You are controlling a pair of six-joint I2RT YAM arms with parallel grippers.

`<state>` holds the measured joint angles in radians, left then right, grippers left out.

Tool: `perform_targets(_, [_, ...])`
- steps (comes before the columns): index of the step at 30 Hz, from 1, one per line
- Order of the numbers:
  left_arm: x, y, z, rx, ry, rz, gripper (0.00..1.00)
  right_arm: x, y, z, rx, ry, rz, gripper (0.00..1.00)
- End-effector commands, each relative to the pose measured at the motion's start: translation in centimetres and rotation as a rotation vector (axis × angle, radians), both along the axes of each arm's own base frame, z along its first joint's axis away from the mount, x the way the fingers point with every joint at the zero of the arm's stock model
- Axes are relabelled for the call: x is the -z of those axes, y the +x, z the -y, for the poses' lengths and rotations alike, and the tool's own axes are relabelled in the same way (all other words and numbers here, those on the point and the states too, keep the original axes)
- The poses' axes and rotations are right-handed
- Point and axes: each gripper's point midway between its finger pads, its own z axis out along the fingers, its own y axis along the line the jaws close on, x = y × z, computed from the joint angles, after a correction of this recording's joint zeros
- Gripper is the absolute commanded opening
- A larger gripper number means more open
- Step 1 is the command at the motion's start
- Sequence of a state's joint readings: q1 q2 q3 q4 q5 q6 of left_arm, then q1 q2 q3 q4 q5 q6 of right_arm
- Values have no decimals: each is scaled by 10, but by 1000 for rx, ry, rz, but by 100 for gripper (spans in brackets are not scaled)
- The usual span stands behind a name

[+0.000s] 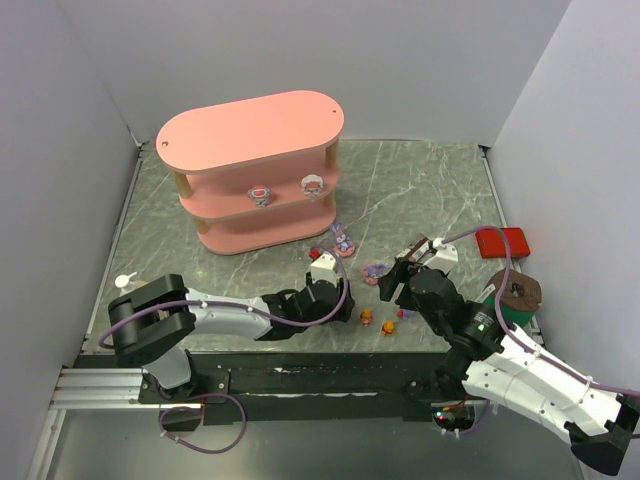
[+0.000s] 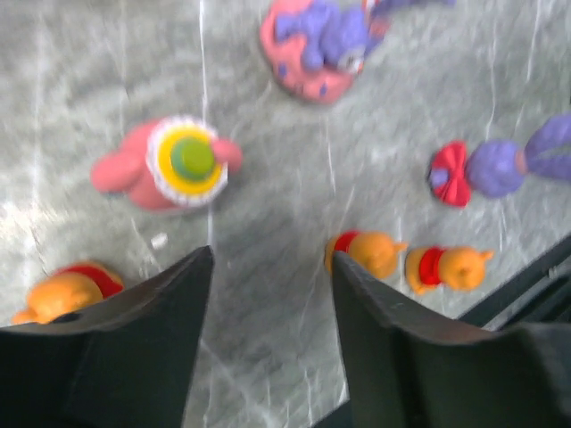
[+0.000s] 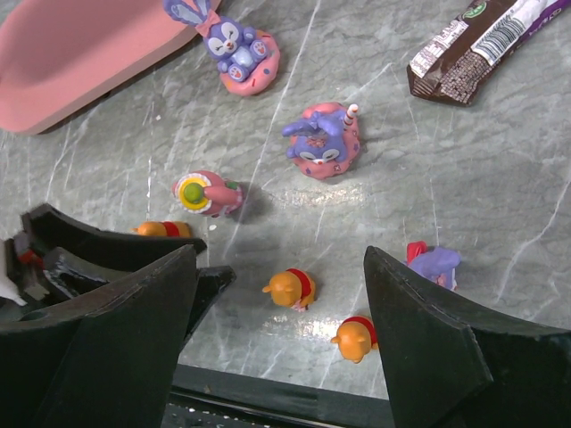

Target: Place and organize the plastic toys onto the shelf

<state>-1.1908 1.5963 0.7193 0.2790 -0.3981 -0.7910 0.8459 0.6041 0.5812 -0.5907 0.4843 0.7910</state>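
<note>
The pink shelf [image 1: 250, 170] stands at the back left, with two pink-white toys [image 1: 260, 195] [image 1: 312, 185] on its middle tier. Loose on the table lie a pink-white toy [image 2: 183, 165], a purple toy on a pink ring [image 3: 321, 143], another [image 3: 241, 45] near the shelf base, and a purple one with a red bow [image 2: 486, 169]. Two orange bears [image 3: 293, 287] [image 3: 357, 337] lie between my two grippers, untouched. A third bear [image 2: 67, 292] lies just left of my left gripper [image 2: 271, 259], which is open over bare table. My right gripper [image 3: 278, 254] is open too.
A brown-wrapped snack bar [image 3: 482, 45] lies at the far right of the toys. A red flat box [image 1: 503, 243] sits near the right wall. The left gripper's fingers [image 3: 116, 250] are close beside my right gripper. The table's front edge [image 3: 285, 392] runs just below the bears.
</note>
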Motion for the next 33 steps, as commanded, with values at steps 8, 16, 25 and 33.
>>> perform_targets(8, [-40, 34, -6, -142, 42, 135, 86, -8, 4, 3, 21, 16, 30, 85])
perform_targets(16, [-26, 43, -4, -150, 103, 129, 93, -7, 4, 5, 27, 13, 29, 86])
perform_targets(25, [-18, 63, -6, -161, 135, 117, 92, -8, 4, 9, 40, 10, 33, 86])
perform_targets(33, [-10, 62, -10, -144, 189, 112, 90, -5, 4, 10, 43, 4, 27, 87])
